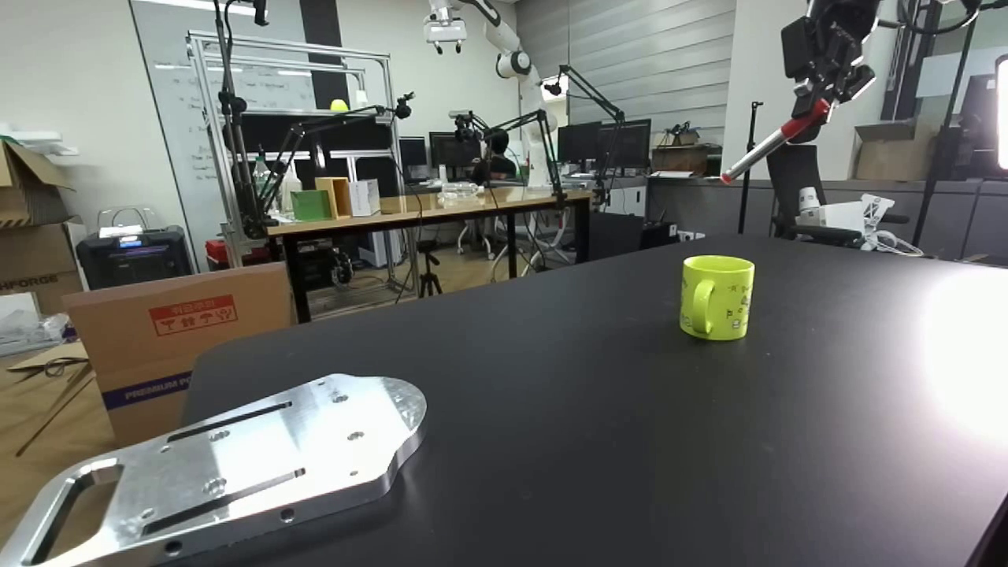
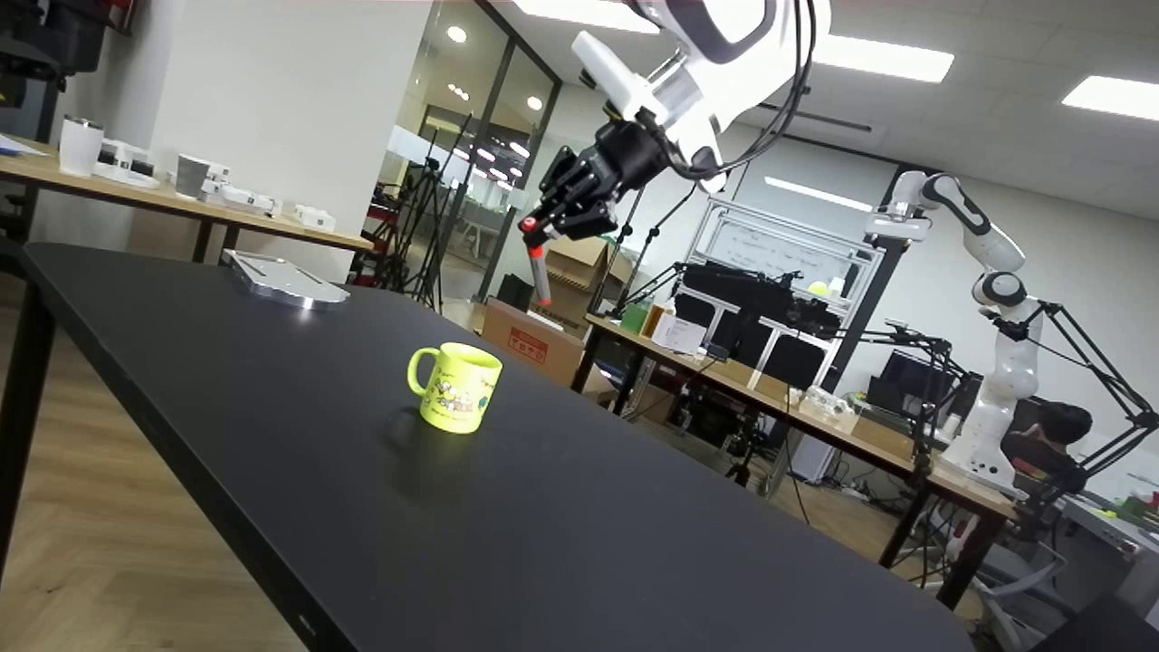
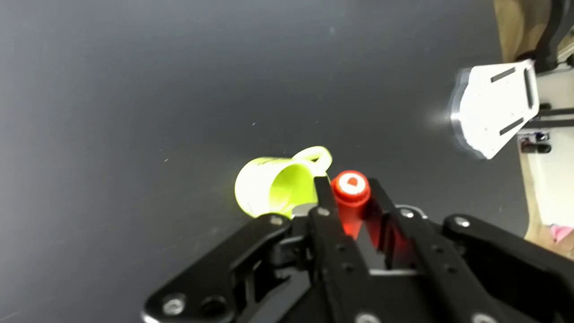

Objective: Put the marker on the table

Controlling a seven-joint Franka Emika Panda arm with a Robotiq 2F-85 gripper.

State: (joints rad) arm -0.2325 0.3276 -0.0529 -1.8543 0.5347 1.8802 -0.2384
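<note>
My gripper (image 1: 820, 109) is shut on the marker (image 1: 773, 145), a stick with a red cap and a silver body. The marker slants down, held by its red end, above the black table (image 1: 512, 409). In an exterior view the gripper (image 2: 536, 232) holds the marker (image 2: 540, 272) in the air, its lower tip apart from the table (image 2: 579, 534). In the wrist view the red end of the marker (image 3: 352, 197) sits between the fingertips (image 3: 346, 181). The rest of the marker is hidden there.
A yellow-green cup (image 1: 726, 298) stands upright on the table, also in the wrist view (image 3: 255, 184) beside the fingers. A silver metal plate (image 1: 315, 441) lies near the table's end. A cardboard box (image 1: 181, 339) and a wooden workbench (image 1: 441, 214) stand beyond the table.
</note>
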